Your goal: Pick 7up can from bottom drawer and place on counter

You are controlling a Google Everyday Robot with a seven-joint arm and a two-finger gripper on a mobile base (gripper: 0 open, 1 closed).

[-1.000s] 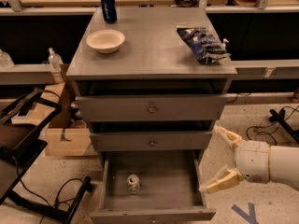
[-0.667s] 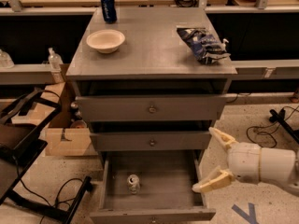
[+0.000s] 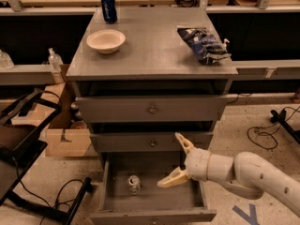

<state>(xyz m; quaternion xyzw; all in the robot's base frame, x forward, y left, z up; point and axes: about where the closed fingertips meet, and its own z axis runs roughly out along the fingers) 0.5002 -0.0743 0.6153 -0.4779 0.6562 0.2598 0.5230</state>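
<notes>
The 7up can (image 3: 134,184) stands upright on the floor of the open bottom drawer (image 3: 154,214), left of centre. My gripper (image 3: 173,160) hovers above the right half of that drawer, to the right of the can and apart from it. Its two pale fingers are spread wide, one fingertip (image 3: 180,138) near the middle drawer's front, the other fingertip (image 3: 162,183) low over the drawer floor. It holds nothing. The grey counter (image 3: 150,50) tops the cabinet.
On the counter stand a dark blue can (image 3: 108,7) at the back left, a white bowl (image 3: 106,41) and a dark chip bag (image 3: 202,43) at the right. The two upper drawers are shut. A cardboard box (image 3: 65,137) and black cables lie on the floor to the left.
My gripper has moved left and in over the open bottom drawer, closer to the can. The can and the counter objects have not moved.
</notes>
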